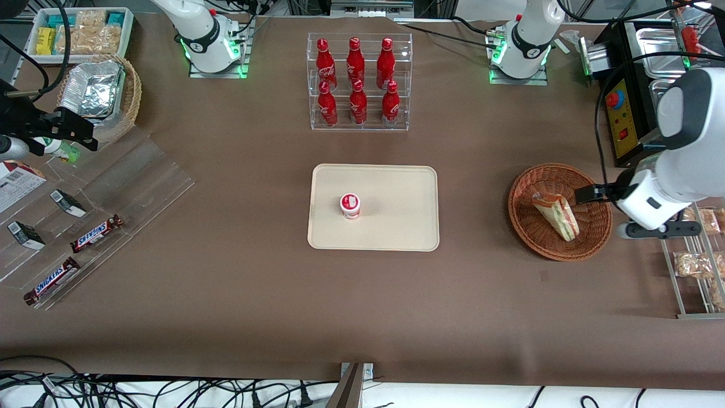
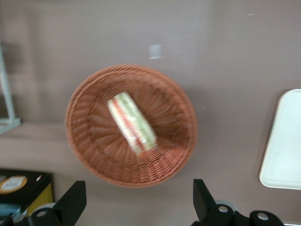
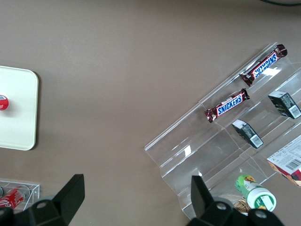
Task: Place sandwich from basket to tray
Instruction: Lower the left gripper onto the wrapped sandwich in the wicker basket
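Observation:
The sandwich [image 1: 556, 214] lies in the reddish-brown woven basket [image 1: 524, 224], toward the working arm's end of the table. It is a wrapped wedge with tan bread and red, green and white layers. My left gripper [image 1: 592, 194] hovers over the basket's rim on the working arm's side, open and empty. In the left wrist view the sandwich [image 2: 132, 124] lies across the middle of the basket [image 2: 89, 141], and my gripper [image 2: 139, 197] has its fingers spread wide above the basket near its rim. The cream-beige tray [image 1: 396, 192] sits mid-table; its edge shows in the wrist view [image 2: 284, 146].
A small red-and-white cup [image 1: 350, 205] stands on the tray. A clear rack of red bottles [image 1: 358, 82] stands farther from the camera. A black control box [image 1: 628, 113] and a snack rack [image 1: 699, 260] flank the basket. Snickers displays [image 1: 96, 233] lie toward the parked arm's end.

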